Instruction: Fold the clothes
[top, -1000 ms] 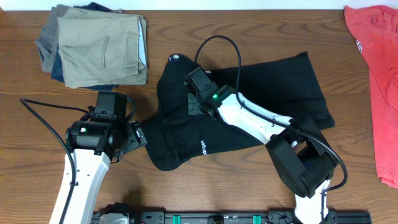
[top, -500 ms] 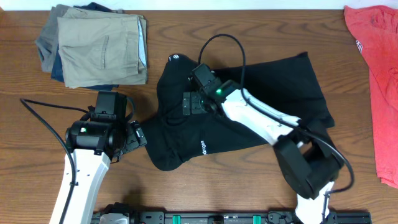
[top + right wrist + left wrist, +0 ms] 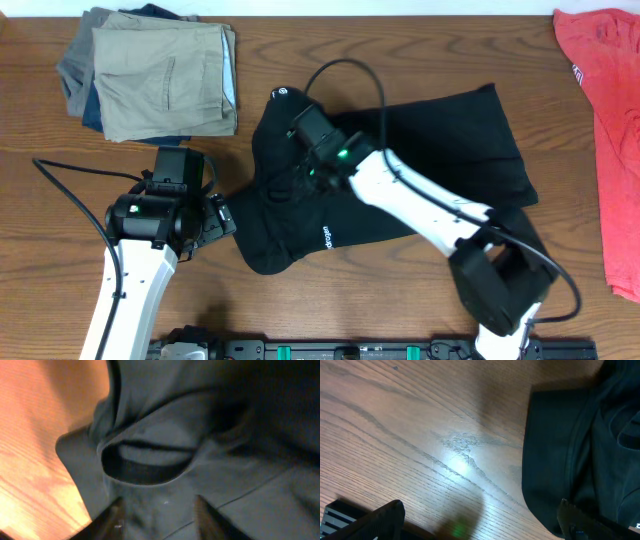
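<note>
The black garment [image 3: 420,150] lies spread and rumpled across the middle of the table, its small white round logo [image 3: 281,94] at the far left corner and white print [image 3: 325,238] near its front edge. My right gripper [image 3: 298,178] hovers over the garment's left part, open, with a raised fold of black cloth [image 3: 150,455] just ahead of the fingers [image 3: 157,517]. My left gripper [image 3: 222,218] is open beside the garment's left edge, over bare wood. In the left wrist view the garment's edge [image 3: 570,450] fills the right side, and the fingers [image 3: 480,522] hold nothing.
A stack of folded tan, grey and blue trousers [image 3: 160,75] sits at the far left. A red-coral shirt [image 3: 605,110] lies along the right edge. A black rail [image 3: 380,350] runs along the table's front edge.
My right gripper has moved left and toward the front over the garment's left part. The left arm has not moved.
</note>
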You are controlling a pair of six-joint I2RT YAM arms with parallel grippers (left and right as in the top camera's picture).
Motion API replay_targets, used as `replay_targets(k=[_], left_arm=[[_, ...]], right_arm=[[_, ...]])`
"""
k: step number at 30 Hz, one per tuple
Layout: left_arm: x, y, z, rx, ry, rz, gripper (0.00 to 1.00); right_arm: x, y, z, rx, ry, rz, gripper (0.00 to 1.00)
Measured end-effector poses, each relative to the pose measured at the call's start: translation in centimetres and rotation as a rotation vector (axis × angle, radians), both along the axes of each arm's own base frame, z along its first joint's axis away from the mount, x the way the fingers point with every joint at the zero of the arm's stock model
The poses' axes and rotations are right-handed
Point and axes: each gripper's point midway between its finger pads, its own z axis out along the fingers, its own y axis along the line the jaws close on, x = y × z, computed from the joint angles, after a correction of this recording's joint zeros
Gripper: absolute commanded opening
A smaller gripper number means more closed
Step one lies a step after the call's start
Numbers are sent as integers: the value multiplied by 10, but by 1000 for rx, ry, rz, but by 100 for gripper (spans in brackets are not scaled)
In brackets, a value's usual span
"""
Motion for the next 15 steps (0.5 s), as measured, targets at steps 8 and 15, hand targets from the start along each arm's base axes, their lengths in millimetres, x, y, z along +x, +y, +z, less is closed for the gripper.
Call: replay_targets(k=[8,15], left_arm=[[-1,0,-2,0,6,0,98],[-1,0,-2,0,6,0,98]], right_arm=[[-30,15,-33,-48,85,30,16],[-33,11,-35,-64,105,17,14]])
